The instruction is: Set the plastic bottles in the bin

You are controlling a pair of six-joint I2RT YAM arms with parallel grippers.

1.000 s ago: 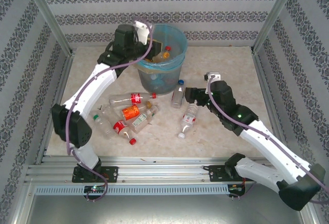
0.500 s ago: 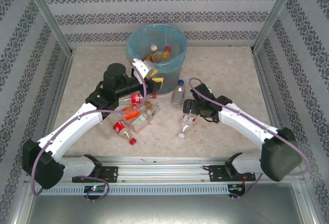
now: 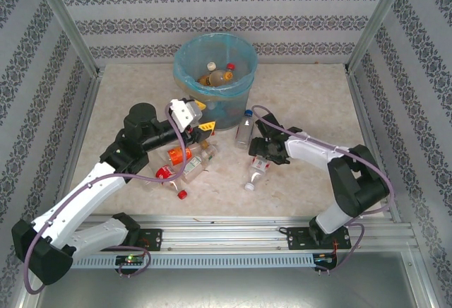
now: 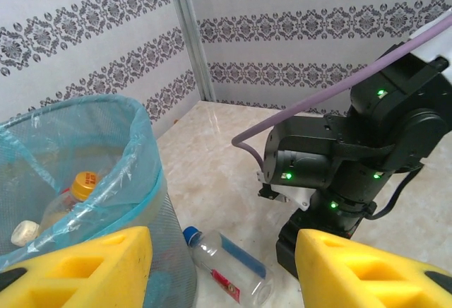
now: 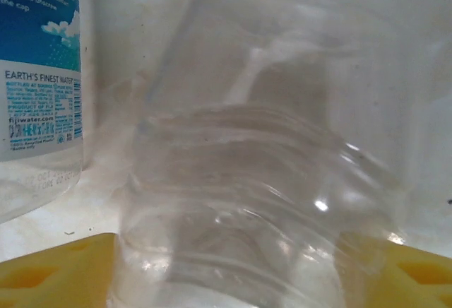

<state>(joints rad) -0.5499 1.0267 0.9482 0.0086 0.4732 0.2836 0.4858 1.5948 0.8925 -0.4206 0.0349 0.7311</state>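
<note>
**Bin partly filled, bottles strewn on the counter**

The round grey-blue bin (image 3: 227,103), lined with a light-blue bag, stands upright at the far middle of the counter (image 3: 311,96). Inside it lies an orange-capped bottle (image 3: 217,77), with a white cap and a red cap showing beside it. A blue-capped bottle (image 3: 244,127) lies just beside the bin's base. A clear ribbed bottle (image 3: 257,172) with a white cap lies nearer. A heap of bottles (image 3: 185,163) with orange and red labels lies on the left.
</note>
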